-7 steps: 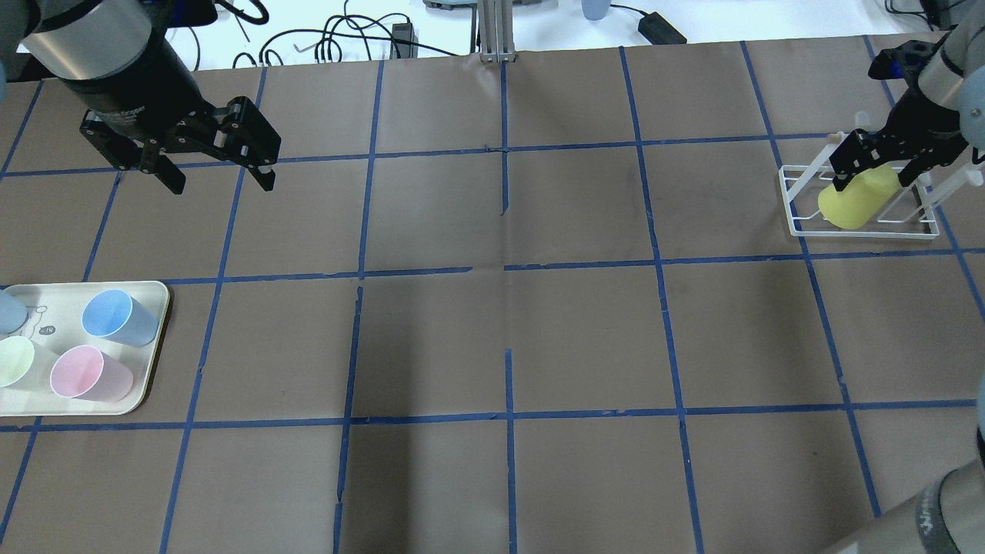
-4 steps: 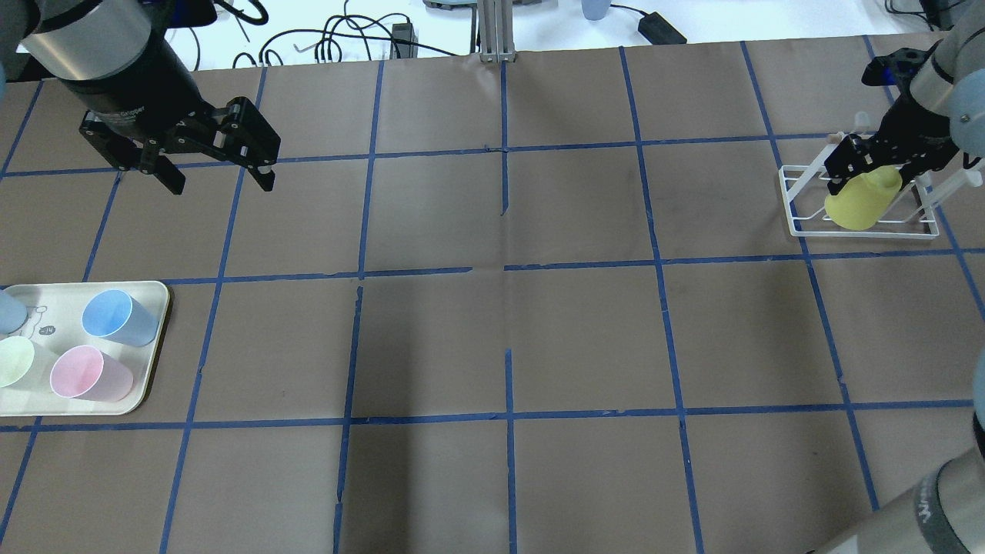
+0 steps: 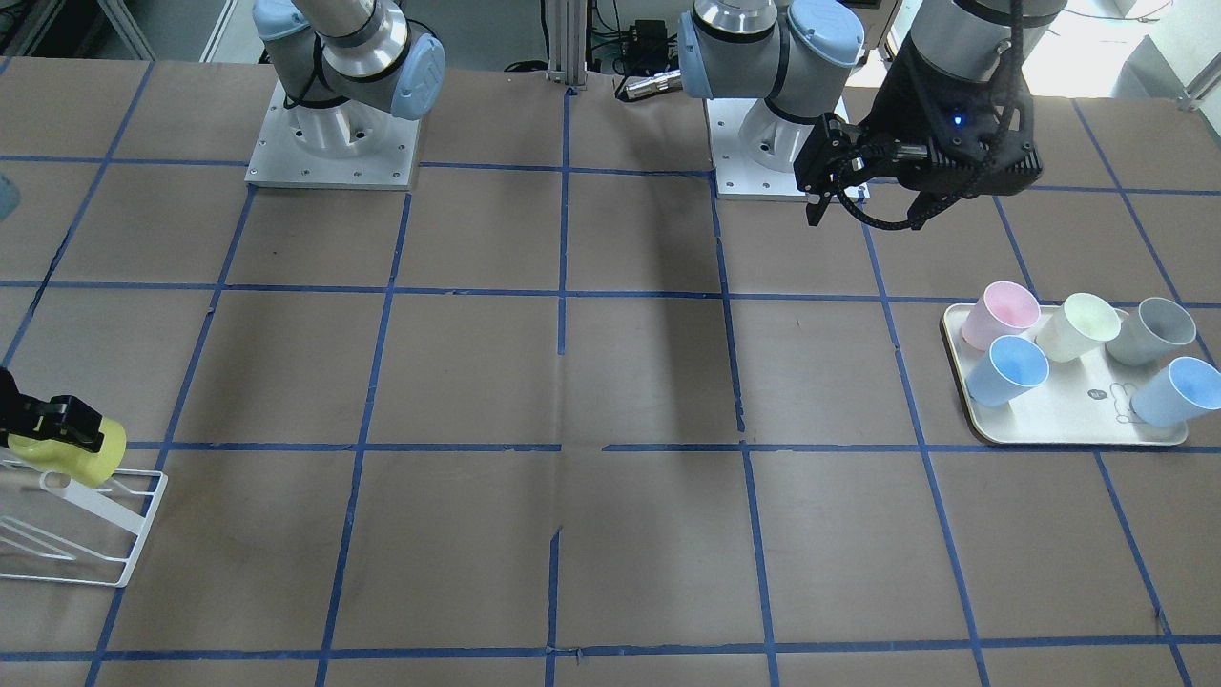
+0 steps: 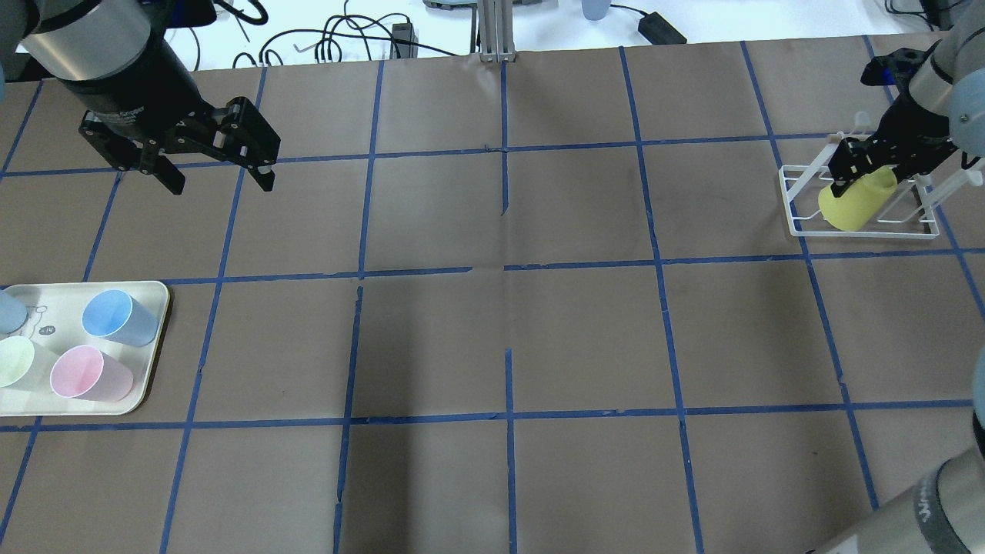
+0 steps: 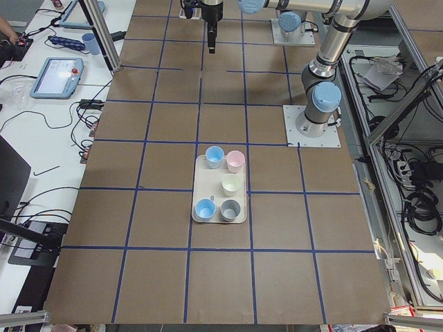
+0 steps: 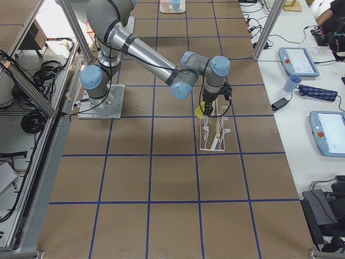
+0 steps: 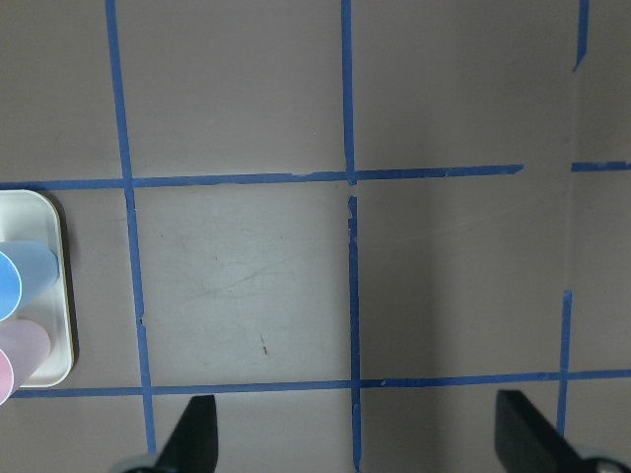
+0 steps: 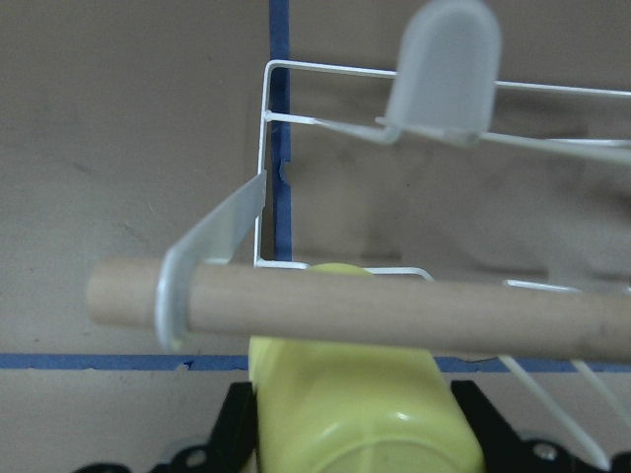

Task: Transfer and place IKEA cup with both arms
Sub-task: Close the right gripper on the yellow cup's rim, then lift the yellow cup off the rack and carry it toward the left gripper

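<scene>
Two arms work one bench. The right gripper (image 4: 873, 178) is clamped on the narrow base end of the single yellow cup (image 4: 850, 204), holding it tilted, mouth down, over the one white wire rack (image 3: 141, 532). The rack sits toward the bench's right end, near the edge far from the robot. The cup is bright, saturated yellow, tapered, smooth and without a handle. In the right wrist view a wooden dowel (image 8: 394, 310) on the rack crosses just in front of it. Whether the cup touches the wires cannot be told.

The left gripper (image 4: 222, 185) hangs empty with its jaws spread wide, above the far-left part of the bench, well apart from everything else.

Toward the left end lies one cream tray (image 3: 1059, 415) carrying five upright cups: one pink cup (image 3: 997, 313), one pale cream cup (image 3: 1078, 326), one grey cup (image 3: 1149, 332) and two light blue cups (image 3: 1006, 370) (image 3: 1173, 391).
</scene>
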Available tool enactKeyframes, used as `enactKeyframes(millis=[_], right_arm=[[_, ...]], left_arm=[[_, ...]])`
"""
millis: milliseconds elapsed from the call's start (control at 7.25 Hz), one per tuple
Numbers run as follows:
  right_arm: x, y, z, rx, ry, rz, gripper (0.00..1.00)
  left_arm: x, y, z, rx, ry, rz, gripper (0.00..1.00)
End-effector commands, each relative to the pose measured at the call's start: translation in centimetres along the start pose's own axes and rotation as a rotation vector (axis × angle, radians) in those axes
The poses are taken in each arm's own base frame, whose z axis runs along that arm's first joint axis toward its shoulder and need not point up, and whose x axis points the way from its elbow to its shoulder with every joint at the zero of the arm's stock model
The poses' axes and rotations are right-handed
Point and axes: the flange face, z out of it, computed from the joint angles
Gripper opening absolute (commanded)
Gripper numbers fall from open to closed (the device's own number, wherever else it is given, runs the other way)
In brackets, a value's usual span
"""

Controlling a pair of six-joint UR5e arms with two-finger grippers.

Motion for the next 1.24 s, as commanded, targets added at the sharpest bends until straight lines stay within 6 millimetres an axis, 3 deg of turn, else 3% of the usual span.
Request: enactKeyframes(millis=[0, 276, 690, 966, 1103], right_arm=[[0.1, -0.1, -0.9, 0.007, 0.004, -0.003, 0.48], [-0.3, 0.9, -3.6, 0.012, 0.005, -0.004, 0.48], [-2.1, 4.5, -12.6, -0.004, 0.002, 0.0, 0.48], [-4.7, 7.4, -18.5, -0.005, -0.03, -0.003, 0.49], [-7.5, 8.4, -19.7, 0.001, -0.116, -0.018, 0.48]], left_arm=[[0.0, 0.0, 0.0, 0.0, 0.0, 0.0, 1.0], [0.0, 0.0, 0.0, 0.0, 0.0, 0.0, 1.0], [-0.2, -0.1, -0.1, 0.004, 0.001, -0.003, 1.0], [-0.3, -0.1, -0.3, 0.008, 0.004, -0.005, 1.0], [-0.1, -0.2, -0.3, 0.01, 0.039, -0.009, 1.0]])
